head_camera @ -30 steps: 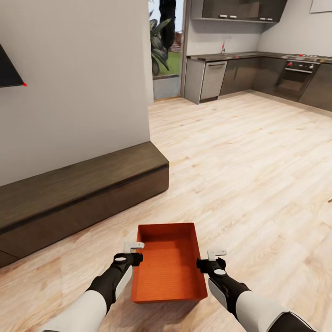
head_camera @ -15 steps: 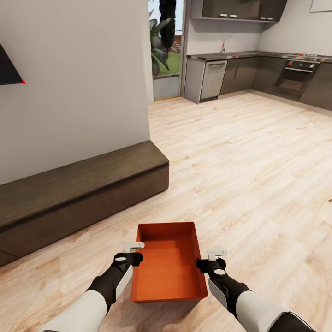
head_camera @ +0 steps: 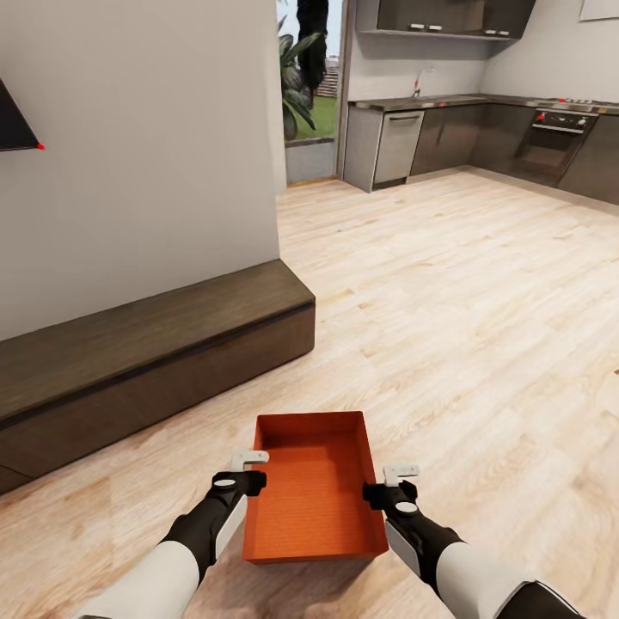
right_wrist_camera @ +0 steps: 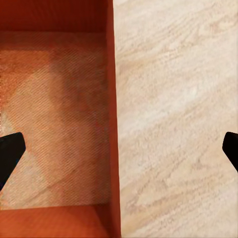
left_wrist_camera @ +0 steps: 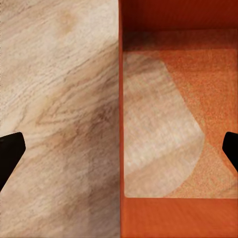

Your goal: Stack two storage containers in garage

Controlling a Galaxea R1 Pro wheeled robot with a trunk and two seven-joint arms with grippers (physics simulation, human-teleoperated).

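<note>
The left gripper (head_camera: 250, 468) stands at the left long wall of the orange-red storage container (head_camera: 314, 492), and the right gripper (head_camera: 392, 483) stands at its right long wall. In each wrist view the two dark fingertips (left_wrist_camera: 10, 151) sit wide apart with the thin wall (left_wrist_camera: 120, 114) running midway between them, one finger (right_wrist_camera: 9, 151) over the inside of the box and the other over the floor. Both grippers are spread wide and straddle the walls; no finger is seen touching them, so whether either has a grip cannot be told.

The container's open top faces up, over the light wood-plank floor (head_camera: 464, 309), with nothing visible inside. A long low dark-wood bench (head_camera: 146, 352) runs along the white wall (head_camera: 146, 146) ahead to the left. Farther off are dark kitchen cabinets (head_camera: 481, 137).
</note>
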